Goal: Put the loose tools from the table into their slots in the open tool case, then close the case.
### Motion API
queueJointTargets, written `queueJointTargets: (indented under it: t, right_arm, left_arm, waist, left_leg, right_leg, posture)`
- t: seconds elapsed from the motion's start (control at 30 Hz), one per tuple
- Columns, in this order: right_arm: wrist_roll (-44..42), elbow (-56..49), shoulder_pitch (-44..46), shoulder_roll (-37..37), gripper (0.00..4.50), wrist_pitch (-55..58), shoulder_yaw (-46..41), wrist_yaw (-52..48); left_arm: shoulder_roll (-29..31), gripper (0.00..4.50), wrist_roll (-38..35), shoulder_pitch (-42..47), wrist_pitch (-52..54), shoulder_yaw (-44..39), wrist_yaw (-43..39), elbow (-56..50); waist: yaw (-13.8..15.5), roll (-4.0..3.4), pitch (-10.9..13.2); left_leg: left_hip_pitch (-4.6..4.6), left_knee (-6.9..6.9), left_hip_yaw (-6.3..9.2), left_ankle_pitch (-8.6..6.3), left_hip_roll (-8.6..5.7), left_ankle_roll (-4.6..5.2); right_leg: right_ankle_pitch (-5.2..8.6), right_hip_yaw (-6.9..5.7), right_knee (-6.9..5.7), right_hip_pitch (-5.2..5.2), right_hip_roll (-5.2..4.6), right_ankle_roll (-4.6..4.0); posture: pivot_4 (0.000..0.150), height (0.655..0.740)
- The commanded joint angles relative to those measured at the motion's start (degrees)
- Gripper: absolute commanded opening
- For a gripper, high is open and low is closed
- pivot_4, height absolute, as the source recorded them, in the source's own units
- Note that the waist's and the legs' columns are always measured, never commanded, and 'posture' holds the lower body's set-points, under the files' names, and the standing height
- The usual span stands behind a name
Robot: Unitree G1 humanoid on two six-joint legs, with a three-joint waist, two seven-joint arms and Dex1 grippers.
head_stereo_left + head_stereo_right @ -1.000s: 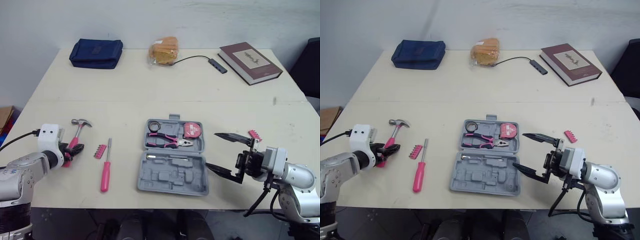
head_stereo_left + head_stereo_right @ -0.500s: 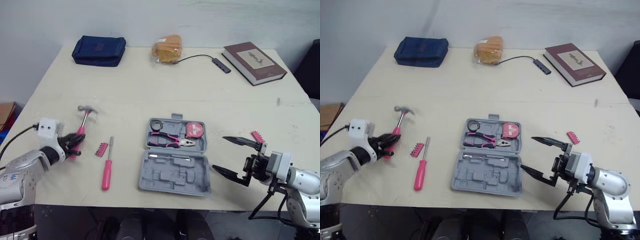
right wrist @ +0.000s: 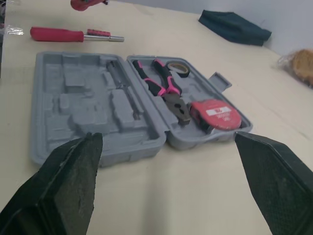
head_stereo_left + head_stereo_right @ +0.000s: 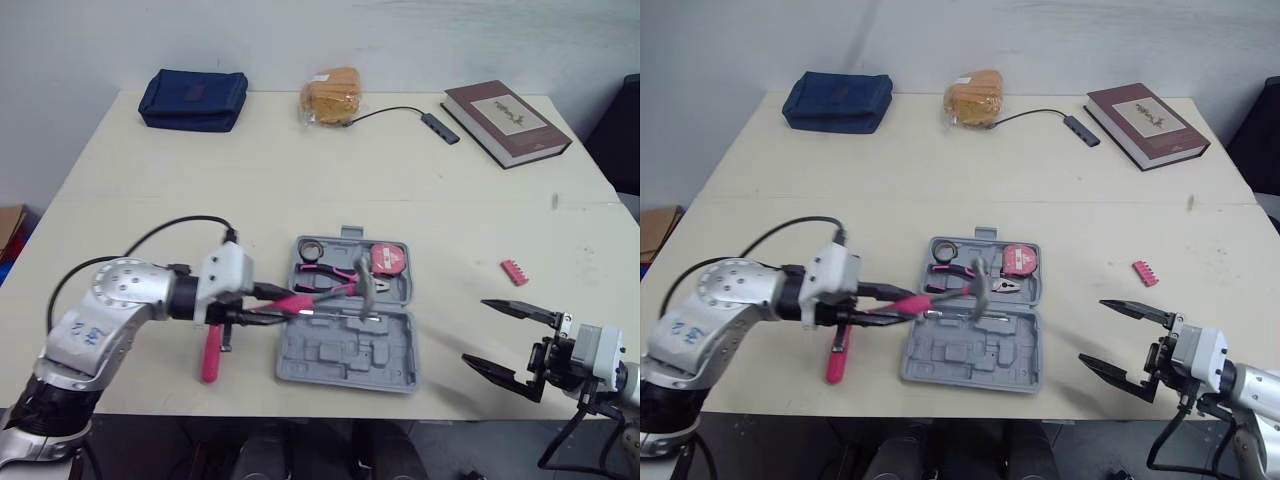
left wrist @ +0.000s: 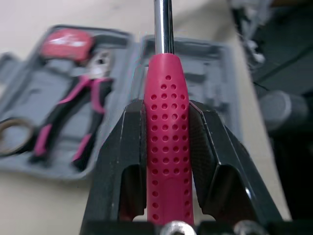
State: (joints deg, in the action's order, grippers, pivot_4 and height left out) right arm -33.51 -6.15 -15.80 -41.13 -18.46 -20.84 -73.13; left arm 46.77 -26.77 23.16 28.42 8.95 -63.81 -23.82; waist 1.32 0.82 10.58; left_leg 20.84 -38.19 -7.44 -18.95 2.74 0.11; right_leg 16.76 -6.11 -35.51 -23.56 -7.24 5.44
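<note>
Carrying the hammer [image 4: 298, 301] over the open case [image 4: 345, 355], I have my left pincer [image 5: 167, 112] clamped on its pink handle. The steel shaft reaches ahead so the head hangs above the case near the hinge line, not yet seated in any slot. My right pincer [image 4: 473, 330] hovers with its fingers wide apart, holding nothing, off the case's right side near the desk [image 4: 300, 170] edge. As I judge it, the job is somewhere short of halfway. The pliers [image 4: 335, 280], the tape measure [image 4: 385, 261] and a small roll [image 4: 310, 249] already lie in the far half of the case. The moulded recesses of the near half look mostly bare, apart from a thin metal bar [image 4: 340, 315] along its far edge. What is left: lower the hammer into its recess, then fetch the pink-handled screwdriver [image 4: 837, 358] lying on the desk left of the case, partly behind my left arm. Next comes the small pink bit strip [image 4: 513, 271] lying well to the right of the case. After that the case has to be folded shut.
</note>
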Motion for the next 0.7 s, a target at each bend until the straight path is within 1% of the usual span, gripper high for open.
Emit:
queueJointTargets:
  t: [0.03,0.2,0.33,0.4,0.5,0.63,0.7]
  right_arm:
    - [-1.0,-2.0,-2.9,0.4,4.5,-0.6,-2.3,-0.4]
    - [-0.6,-2.7,-3.8,0.8,4.5,-1.2,-2.8,0.6]
    - [0.3,-2.7,-3.5,1.3,4.5,-2.0,-3.1,1.7]
    - [0.5,-2.9,-3.7,1.4,4.5,-2.3,-3.1,2.1]
    - [0.9,-3.8,-5.4,2.3,4.5,-3.1,-4.1,3.4]
    - [1.3,-4.4,-6.8,2.7,4.5,-3.7,-4.4,4.4]
    - [1.6,-4.8,-7.5,3.2,4.5,-4.1,-4.3,5.1]
  left_arm:
    - [-2.2,0.53,6.3,6.1,2.4,8.5,0.5,0.5]
    - [-7.5,0.53,15.0,15.5,5.9,18.1,2.2,5.9]
    - [-10.2,0.53,17.9,19.8,12.4,22.3,2.6,7.3]
    - [-10.6,0.53,18.5,20.7,14.2,23.3,2.4,7.1]
    - [-8.3,0.53,19.4,20.0,15.6,25.6,0.2,4.6]
    - [-8.5,0.53,21.1,19.1,15.4,26.1,1.4,5.5]
    - [-9.1,0.53,20.8,18.9,16.8,25.9,1.6,5.6]
  waist:
    - [0.2,0.0,0.0]
    - [0.1,0.0,0.0]
    - [0.0,0.0,0.0]
    - [0.0,0.0,0.0]
    - [0.0,0.0,0.0]
    - [0.1,-0.01,0.0]
    - [0.1,-0.01,0.0]
  left_leg:
    - [0.0,0.0,0.01,0.02,-0.03,0.01]
    - [0.15,-0.09,0.11,0.05,-0.1,0.08]
    - [0.25,-0.27,0.11,0.06,-0.09,0.09]
    - [0.27,-0.33,0.13,0.06,-0.05,0.08]
    - [0.3,-0.46,0.22,0.06,0.01,0.06]
    - [0.31,-0.57,0.28,0.05,0.04,0.05]
    - [0.31,-0.67,0.3,0.03,0.05,0.06]
  right_leg:
    - [-0.02,0.01,0.01,0.01,0.02,0.02]
    - [-0.08,0.04,0.07,0.01,0.04,0.12]
    - [-0.08,0.04,0.09,-0.03,0.27,0.11]
    - [-0.07,0.06,0.09,-0.03,0.36,0.09]
    - [-0.03,0.07,0.02,-0.02,0.43,0.03]
    - [-0.02,0.07,-0.02,0.01,0.42,0.0]
    - [-0.02,0.07,-0.06,0.04,0.41,0.0]
  posture:
    - [0.15,0.74]
    - [0.15,0.74]
    - [0.15,0.74]
    - [0.15,0.74]
    - [0.15,0.74]
    - [0.15,0.74]
    - [0.15,0.74]
